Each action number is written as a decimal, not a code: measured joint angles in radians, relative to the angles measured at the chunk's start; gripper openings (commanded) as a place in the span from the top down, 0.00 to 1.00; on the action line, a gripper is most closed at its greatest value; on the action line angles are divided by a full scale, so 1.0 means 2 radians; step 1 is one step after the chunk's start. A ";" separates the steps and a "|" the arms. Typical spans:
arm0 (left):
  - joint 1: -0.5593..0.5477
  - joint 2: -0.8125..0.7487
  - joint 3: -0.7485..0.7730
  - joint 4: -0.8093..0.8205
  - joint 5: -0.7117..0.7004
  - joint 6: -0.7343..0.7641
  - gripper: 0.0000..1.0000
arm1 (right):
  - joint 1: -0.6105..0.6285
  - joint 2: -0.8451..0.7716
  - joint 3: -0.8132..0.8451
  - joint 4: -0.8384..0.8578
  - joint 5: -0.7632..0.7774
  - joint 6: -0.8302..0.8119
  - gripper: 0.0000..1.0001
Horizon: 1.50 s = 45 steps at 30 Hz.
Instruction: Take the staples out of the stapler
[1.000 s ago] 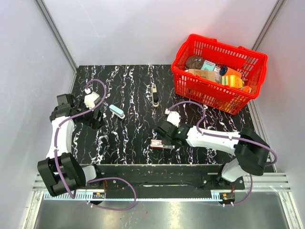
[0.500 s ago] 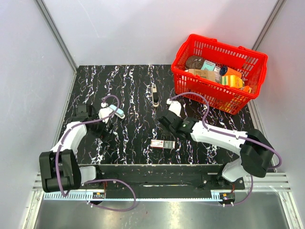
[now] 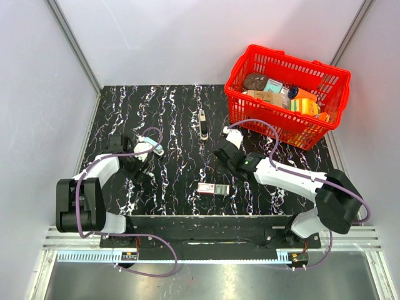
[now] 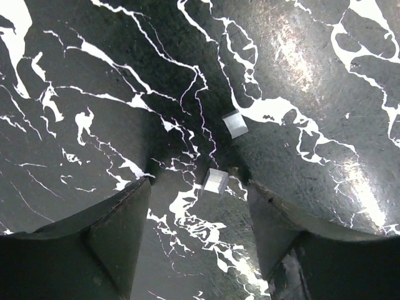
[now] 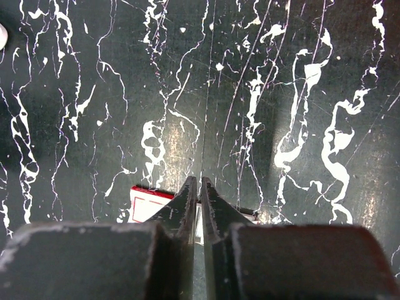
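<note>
A light blue stapler (image 3: 154, 147) lies on the black marbled table, just right of my left wrist. My left gripper (image 3: 136, 167) hangs low over the table beside it, open. In the left wrist view two short silver staple pieces rest on the table. One piece (image 4: 215, 180) lies at the mouth of the left gripper (image 4: 199, 182), and the other piece (image 4: 234, 123) sits further ahead. Mid-table, my right gripper (image 3: 223, 177) is shut and empty, its fingertips (image 5: 190, 187) above a small red and white staple box (image 5: 147, 203).
The staple box (image 3: 213, 188) lies flat near the table's front middle. A slim black and silver tool (image 3: 203, 125) lies at the back centre. A red basket (image 3: 240, 69) full of packaged goods stands at the back right.
My left arm swung in from the far left and dropped beside the stapler, its jaws narrowing. My right gripper drew back from the staple box, which stays on the table.
</note>
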 measured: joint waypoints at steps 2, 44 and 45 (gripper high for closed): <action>-0.006 0.005 0.000 0.004 -0.005 0.006 0.37 | -0.002 0.000 -0.001 0.004 -0.004 -0.002 0.94; -0.043 0.006 0.003 -0.018 -0.008 0.025 1.00 | -0.003 -0.013 -0.006 0.007 -0.018 -0.001 1.00; -0.043 0.004 0.008 -0.031 -0.004 0.023 1.00 | -0.003 -0.015 -0.006 0.006 -0.018 -0.001 1.00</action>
